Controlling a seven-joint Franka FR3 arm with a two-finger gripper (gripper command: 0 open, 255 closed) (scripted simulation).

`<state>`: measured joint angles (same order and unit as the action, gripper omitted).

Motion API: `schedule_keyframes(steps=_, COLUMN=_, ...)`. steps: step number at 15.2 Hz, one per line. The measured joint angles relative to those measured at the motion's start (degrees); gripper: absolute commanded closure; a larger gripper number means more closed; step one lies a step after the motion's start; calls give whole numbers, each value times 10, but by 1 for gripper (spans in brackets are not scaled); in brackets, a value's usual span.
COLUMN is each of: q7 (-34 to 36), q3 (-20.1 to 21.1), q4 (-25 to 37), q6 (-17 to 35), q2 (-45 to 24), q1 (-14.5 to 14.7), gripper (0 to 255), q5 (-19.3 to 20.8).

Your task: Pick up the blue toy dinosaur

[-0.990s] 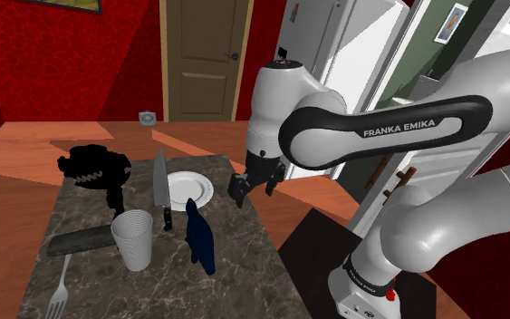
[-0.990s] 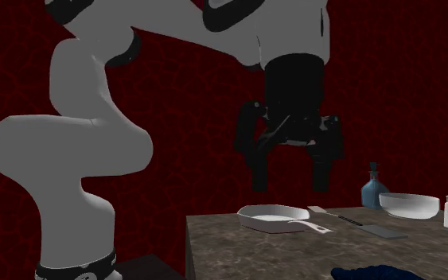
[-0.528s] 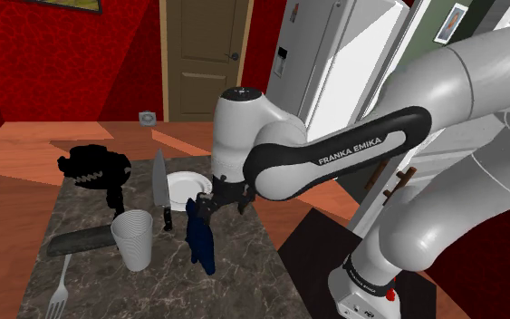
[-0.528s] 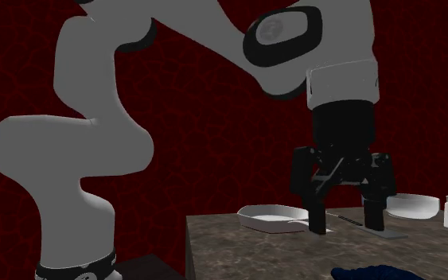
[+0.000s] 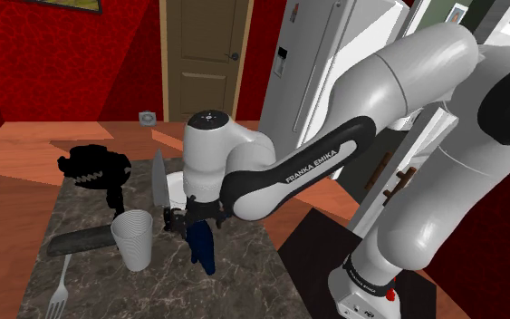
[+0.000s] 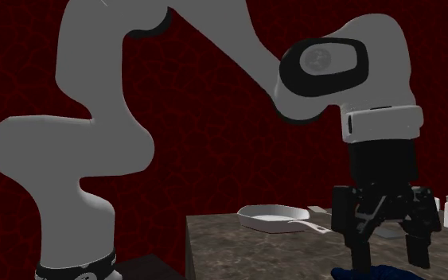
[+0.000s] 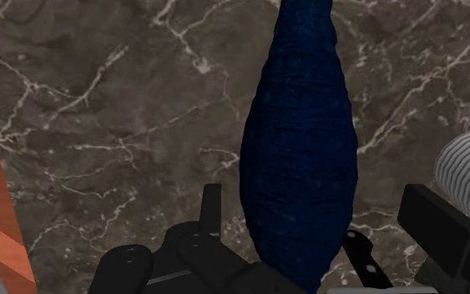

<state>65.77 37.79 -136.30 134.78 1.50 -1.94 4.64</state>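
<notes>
**A:** Shoulder view?
**B:** The end effector (image 5: 189, 223) hangs low over the marbled worktop (image 5: 244, 274), on the blue dinosaur (image 5: 205, 250) lying beside a white ribbed cup (image 5: 133, 238).
**A:** Second exterior view?
**B:** Its fingers (image 6: 361, 253) stand apart, tips just above the blue dinosaur.
**A:** Wrist view?
**B:** They straddle it, with a gap on either side.
</notes>
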Motion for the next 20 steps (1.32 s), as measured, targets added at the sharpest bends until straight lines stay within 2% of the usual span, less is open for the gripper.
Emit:
schedule_keyframes(steps=4, q7=23, q3=0, q4=-9, q6=31, q2=-29, q1=-1, gripper=0, q5=30)
schedule_keyframes(steps=5, q7=25, q3=-1, q4=-9, q6=33, q2=-32, q1=-1, gripper=255, q5=32)
schedule_keyframes(steps=15, q7=26, q3=0, q4=-10, q6=35, q2=-32, q1=-1, gripper=255, q5=34)
schedule_keyframes(steps=20, q7=6, q3=0, q4=0, q6=6, q2=-8, q1=-1, gripper=255, q5=8)
